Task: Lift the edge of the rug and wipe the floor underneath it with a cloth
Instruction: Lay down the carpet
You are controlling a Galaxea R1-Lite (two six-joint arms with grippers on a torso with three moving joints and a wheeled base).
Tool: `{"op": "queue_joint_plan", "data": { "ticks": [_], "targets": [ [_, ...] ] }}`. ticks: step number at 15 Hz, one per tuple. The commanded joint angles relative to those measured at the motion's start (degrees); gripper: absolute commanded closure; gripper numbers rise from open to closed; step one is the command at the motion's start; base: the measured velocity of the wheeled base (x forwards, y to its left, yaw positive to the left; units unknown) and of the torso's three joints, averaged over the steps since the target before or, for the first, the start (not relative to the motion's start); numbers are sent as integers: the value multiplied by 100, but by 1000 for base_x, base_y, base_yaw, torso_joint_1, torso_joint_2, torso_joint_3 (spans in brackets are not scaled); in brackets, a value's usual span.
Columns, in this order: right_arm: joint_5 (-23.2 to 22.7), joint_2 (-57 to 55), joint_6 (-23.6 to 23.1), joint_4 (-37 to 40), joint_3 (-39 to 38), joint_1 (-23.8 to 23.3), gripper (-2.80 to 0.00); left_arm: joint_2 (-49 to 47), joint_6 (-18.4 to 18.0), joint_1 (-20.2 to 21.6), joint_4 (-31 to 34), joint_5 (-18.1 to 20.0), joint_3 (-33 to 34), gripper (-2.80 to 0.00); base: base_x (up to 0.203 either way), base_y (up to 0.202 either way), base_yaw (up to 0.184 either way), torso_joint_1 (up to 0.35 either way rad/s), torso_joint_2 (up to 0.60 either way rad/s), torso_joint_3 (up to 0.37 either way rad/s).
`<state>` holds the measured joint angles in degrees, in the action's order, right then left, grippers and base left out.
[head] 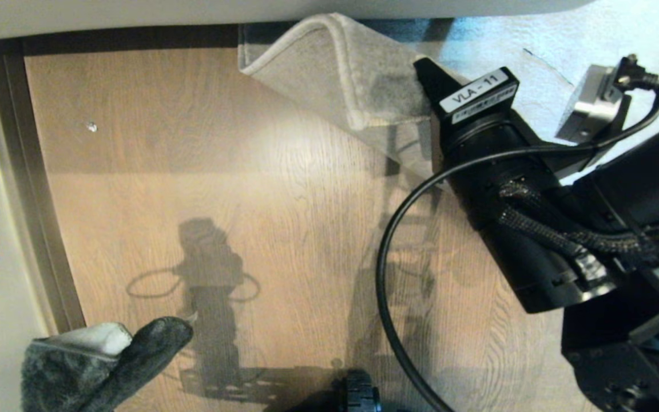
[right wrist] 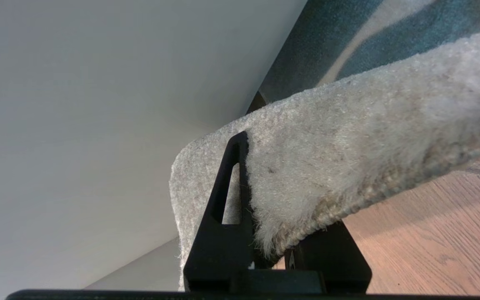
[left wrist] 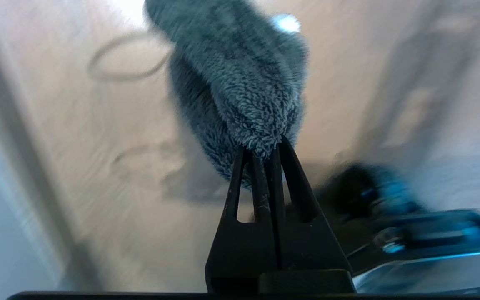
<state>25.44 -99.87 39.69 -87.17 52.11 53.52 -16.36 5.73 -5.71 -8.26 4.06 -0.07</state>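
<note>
Rug edge is up off the floor, folded back over itself near the wall, pale binding showing along the fold. Right gripper has its jaws pinched on the pile of that raised border; in the right wrist view one black finger lies along the top of the rug and the other is tucked beneath it. Bare wood planks lie exposed on the near side of the rug edge.

Left gripper has its jaws closed on the cloth, which bunches out past the fingertips, dark fluffy side outward. In the head view the cloth sits well away from the rug edge, toward the robot and off to its left; whether it touches the floor cannot be told.

Step in hand, as judged: lift done and held, cloth in the grip, no wiping contact to be seen.

Next move calls for carrying the cloth across the planks toward the rug edge, pressing it flat on the uncovered floor and stroking there, while the right grip holds height so the fold does not sag.
</note>
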Motion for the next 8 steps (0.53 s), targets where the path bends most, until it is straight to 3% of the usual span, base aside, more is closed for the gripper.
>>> {"op": "queue_joint_plan", "data": {
  "ticks": [1,3,6,8],
  "targets": [
    [13,29,21,-265,-8,1,0,10,-51,-1,253,-343,2,0,0,0,0,0,0,0],
    [13,38,21,-265,-17,1,0,10,-109,-1,616,-589,-1,0,0,0,0,0,0,0],
    [13,29,21,-265,-17,10,0,10,-180,-1,656,-567,0,0,0,0,0,0,0,0],
    [13,38,21,-265,-17,10,0,10,-639,-1,712,-477,-1,0,0,0,0,0,0,0]
  ]
}}
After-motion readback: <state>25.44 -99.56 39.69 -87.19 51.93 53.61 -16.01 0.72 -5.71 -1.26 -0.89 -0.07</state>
